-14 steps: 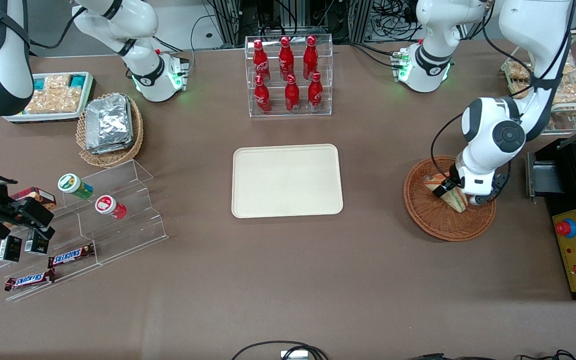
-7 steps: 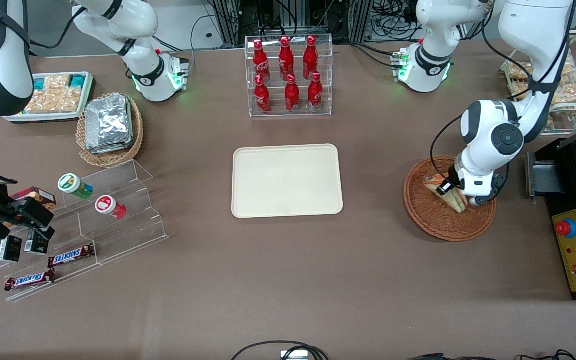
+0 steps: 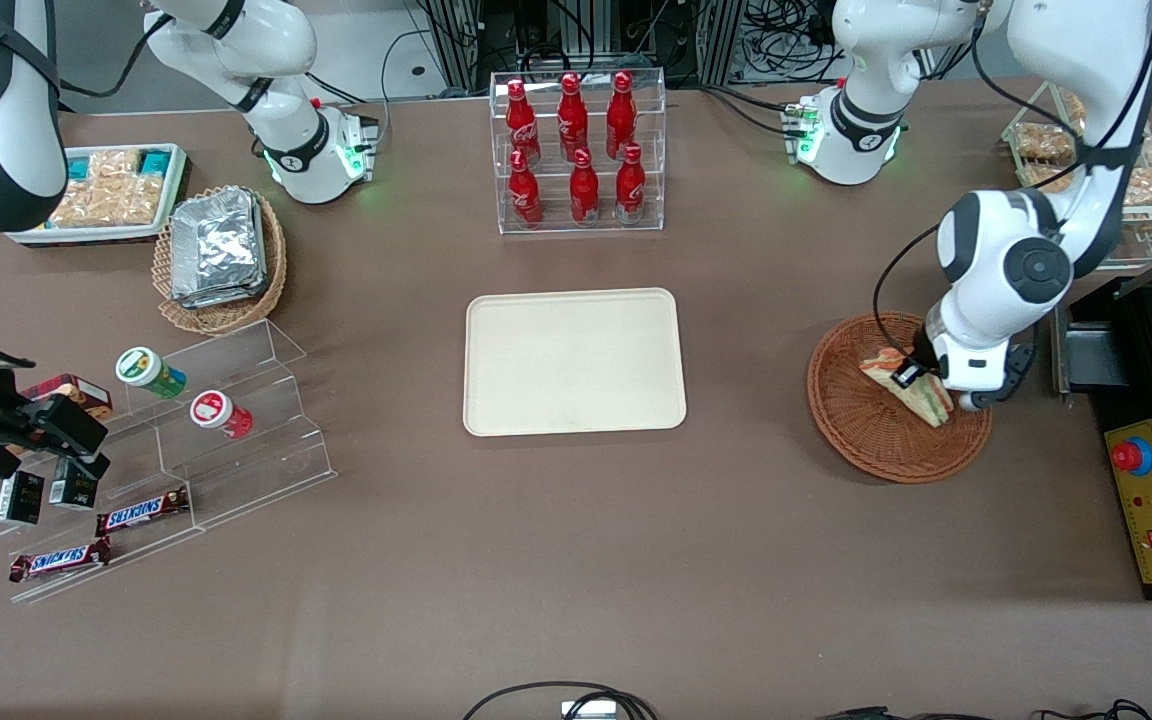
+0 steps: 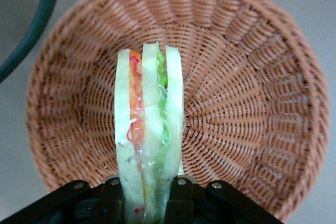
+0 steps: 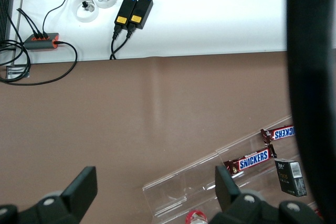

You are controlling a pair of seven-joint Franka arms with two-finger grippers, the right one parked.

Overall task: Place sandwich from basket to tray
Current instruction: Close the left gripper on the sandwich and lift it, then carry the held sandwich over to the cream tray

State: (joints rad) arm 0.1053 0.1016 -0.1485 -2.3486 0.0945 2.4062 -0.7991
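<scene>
A broad brown cloth-covered surface carries everything, with wide bare cloth along the edge nearest the front camera. At its middle lies the flat cream-beige rectangular tray with rounded corners and a low rim, nothing on it and open cloth on every side. Farther from the camera than the tray stands a clear acrylic rack of red bottles.

Toward the working arm's end sits the round, shallow, reddish-brown woven wicker basket, well apart from the tray with bare surface between them. Over it hangs the left arm's pincer, clenched on the small triangular wedge of white bread with green, orange and red filling in clear wrap, the sandwich. In the left wrist view the black fingers press the bread from both sides, and the wedge stands on edge above the basket's woven floor; whether it touches the weave cannot be told.

Toward the parked arm's end a lighter tan wicker basket holds a stack of foil-wrapped packets, and a white tray of snack packets lies beside it. Nearer the camera a clear stepped acrylic stand bears two small cups and chocolate bars.
</scene>
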